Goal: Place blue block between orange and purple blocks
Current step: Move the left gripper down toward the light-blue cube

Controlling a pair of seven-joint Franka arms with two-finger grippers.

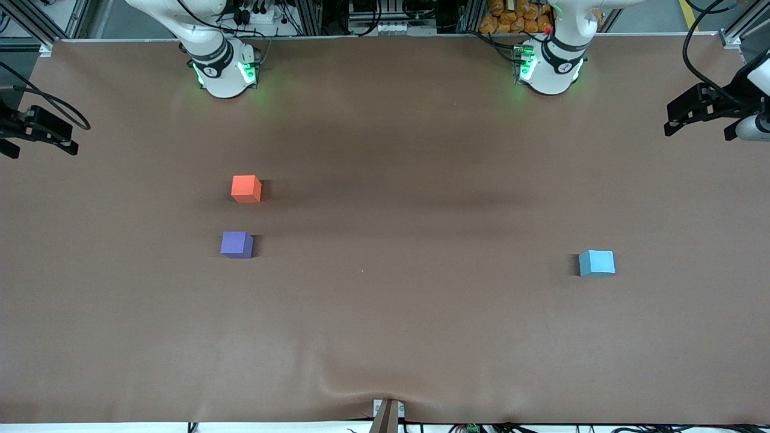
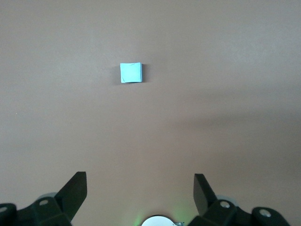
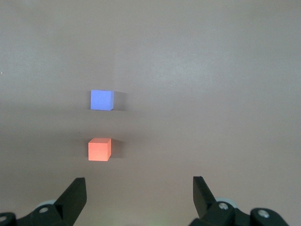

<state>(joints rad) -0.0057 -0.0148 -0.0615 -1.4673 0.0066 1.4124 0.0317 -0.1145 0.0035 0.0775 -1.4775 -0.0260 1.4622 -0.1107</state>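
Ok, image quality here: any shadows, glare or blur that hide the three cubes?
Front view: even light, a broad soft shadow band across the table, a short shadow beside each cube, none hidden. Left wrist view: blue block sharp, no glare. Right wrist view: purple block and orange block clear, slight haze.

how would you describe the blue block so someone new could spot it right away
Start at the brown table and go to the left arm's end. The blue block sits there alone. It is a light sky-blue cube, unlike the orange block and purple block paired at the right arm's end.
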